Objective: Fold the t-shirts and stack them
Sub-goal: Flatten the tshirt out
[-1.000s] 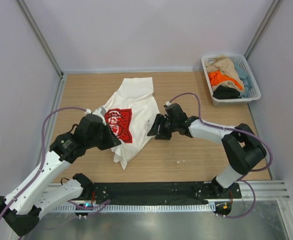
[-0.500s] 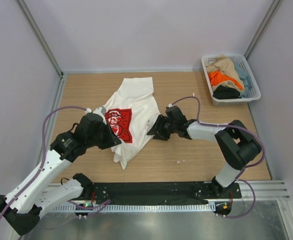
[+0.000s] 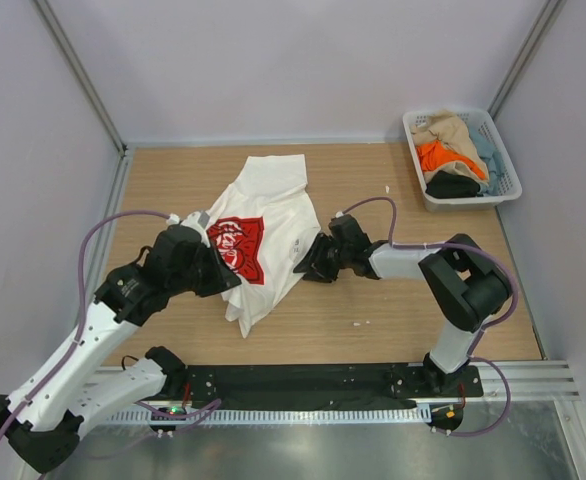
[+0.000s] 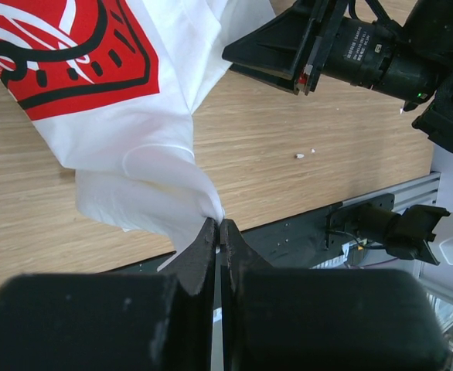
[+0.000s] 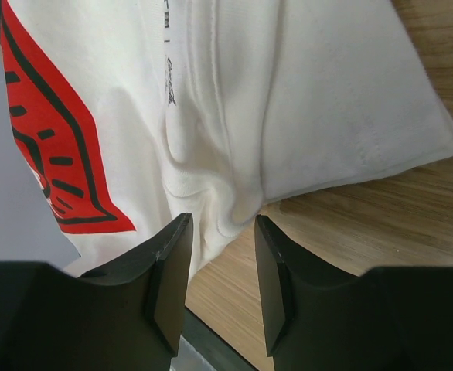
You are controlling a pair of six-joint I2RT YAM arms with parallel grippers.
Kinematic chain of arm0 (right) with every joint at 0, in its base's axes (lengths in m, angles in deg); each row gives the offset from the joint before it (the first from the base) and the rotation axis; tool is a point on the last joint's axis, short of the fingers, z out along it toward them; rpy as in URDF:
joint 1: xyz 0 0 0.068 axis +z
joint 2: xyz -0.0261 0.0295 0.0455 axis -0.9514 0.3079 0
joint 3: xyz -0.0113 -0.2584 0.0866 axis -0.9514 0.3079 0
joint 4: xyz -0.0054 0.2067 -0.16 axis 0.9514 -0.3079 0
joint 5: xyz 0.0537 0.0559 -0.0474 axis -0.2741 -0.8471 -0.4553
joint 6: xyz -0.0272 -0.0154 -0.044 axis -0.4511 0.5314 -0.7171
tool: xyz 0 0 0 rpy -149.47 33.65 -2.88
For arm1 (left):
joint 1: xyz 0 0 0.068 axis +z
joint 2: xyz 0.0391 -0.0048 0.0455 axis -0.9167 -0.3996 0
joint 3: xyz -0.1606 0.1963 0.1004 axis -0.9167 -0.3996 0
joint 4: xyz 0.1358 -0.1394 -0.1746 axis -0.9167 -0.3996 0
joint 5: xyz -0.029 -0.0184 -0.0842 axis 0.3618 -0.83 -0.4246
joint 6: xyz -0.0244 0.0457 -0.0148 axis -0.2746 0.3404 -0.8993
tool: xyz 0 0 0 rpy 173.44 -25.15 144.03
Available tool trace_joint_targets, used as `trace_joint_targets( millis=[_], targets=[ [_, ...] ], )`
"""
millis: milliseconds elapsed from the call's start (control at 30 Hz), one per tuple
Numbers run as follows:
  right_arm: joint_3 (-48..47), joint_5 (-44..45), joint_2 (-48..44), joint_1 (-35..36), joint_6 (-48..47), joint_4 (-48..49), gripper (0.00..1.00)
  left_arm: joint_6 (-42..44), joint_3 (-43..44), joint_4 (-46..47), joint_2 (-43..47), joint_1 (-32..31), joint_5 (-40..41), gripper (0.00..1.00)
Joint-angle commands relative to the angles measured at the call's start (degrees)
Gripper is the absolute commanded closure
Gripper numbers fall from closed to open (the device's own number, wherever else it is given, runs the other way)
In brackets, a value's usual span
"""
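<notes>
A white t-shirt (image 3: 273, 215) with a red printed graphic (image 3: 238, 245) lies crumpled on the wooden table. My left gripper (image 3: 227, 281) is shut on a bunched edge of it at the shirt's near left; the left wrist view shows the fingertips (image 4: 208, 232) pinching the white cloth (image 4: 134, 124) above the table. My right gripper (image 3: 305, 267) is open at the shirt's right edge. In the right wrist view its fingers (image 5: 172, 247) straddle a fold of the cloth (image 5: 304, 116) without closing on it. Tan (image 3: 453, 130), orange (image 3: 438, 157), pale blue (image 3: 485, 148) and black (image 3: 451, 186) shirts lie in the basket.
The white lattice basket (image 3: 473, 201) stands at the table's back right corner. Grey walls close in the table on three sides. A black rail (image 3: 303, 380) with the arm bases runs along the near edge. A small white speck (image 3: 357, 322) lies on the wood.
My right gripper has shifted slightly left toward the shirt's edge and its elbow has drawn in. My left gripper keeps its hold and has barely moved.
</notes>
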Motion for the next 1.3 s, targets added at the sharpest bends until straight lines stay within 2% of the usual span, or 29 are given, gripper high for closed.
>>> trace_joint_targets(
  millis=[0,100,200,267,333,367,467,567,633,700,767,800,867,900,967,1033,1067,1133,1167,1267],
  targets=[
    [-0.35,0.15,0.36,0.20,0.55,2.46,0.56,0.74,2.23,-0.09,1.21,0.41,0.88,1.00],
    [-0.26,0.24,0.71,0.46,0.55,2.55,0.57,0.83,2.22,-0.35,1.47,0.50,1.06,1.00],
    [-0.78,0.42,1.68,0.55,0.20,2.81,0.65,0.91,2.31,-0.52,1.91,0.59,1.23,1.00],
    [-1.40,0.24,2.38,0.64,-0.15,2.81,0.76,1.35,2.75,-0.79,2.09,0.67,1.06,1.00],
    [-3.85,0.06,3.35,0.64,-1.64,2.03,0.95,2.23,3.54,-1.93,2.09,0.59,3.51,1.00],
    [-5.69,0.67,3.44,0.81,-3.22,-2.24,0.99,2.58,4.67,-2.37,2.17,0.67,4.13,1.00],
    [-15.35,3.32,3.26,2.30,-7.97,-8.50,0.99,3.81,7.93,-5.52,2.79,0.85,9.65,1.00],
    [-27.82,3.05,3.70,4.76,-9.64,-10.44,0.99,4.43,13.28,-10.53,4.28,0.94,20.28,1.00],
    [-39.77,3.05,4.75,6.52,-10.78,-12.12,0.99,4.96,18.45,-13.96,5.77,0.94,28.60,1.00],
    [-51.51,1.83,6.86,8.72,-10.18,-13.53,0.99,5.84,22.33,-16.77,6.83,0.94,33.99,1.00],
    [-58.41,-0.62,8.44,10.47,-7.90,-12.66,0.99,6.36,28.75,-18.27,8.41,0.94,41.46,1.00],
    [-65.23,-1.07,9.75,10.92,-7.46,-12.66,0.99,7.76,30.77,-18.11,9.11,0.94,43.23,1.00],
    [-71.42,-2.04,10.82,11.62,-6.23,-13.09,0.99,10.22,35.79,-15.83,12.35,0.76,47.09,1.00],
    [-76.41,-2.22,11.00,11.71,-6.05,-13.53,0.99,14.06,36.58,-10.77,13.59,0.41,47.37,1.00],
    [-79.87,-1.61,10.21,11.54,-7.96,-15.89,0.99,16.81,37.82,-5.65,16.05,-1.86,47.12,1.00],
    [-80.51,0.50,6.71,10.14,-9.29,-19.23,0.99,18.75,39.04,-1.85,15.89,-4.67,45.63,1.00],
    [-79.11,0.85,4.78,9.17,-8.95,-19.51,0.99,19.19,39.31,-1.50,14.41,-7.99,42.92,1.00],
    [-70.78,0.59,-1.96,5.31,-8.51,-19.25,0.99,18.67,38.71,-1.49,12.64,-11.00,40.36,1.00],
    [-63.53,0.68,-4.62,3.64,-9.03,-19.16,0.99,18.41,37.92,-0.71,11.41,-13.36,36.26,1.00],
    [-51.98,1.21,-14.91,-5.05,-9.56,-21.26,0.99,15.87,33.18,4.71,6.41,-15.06,26.76,1.00]
  ],
)
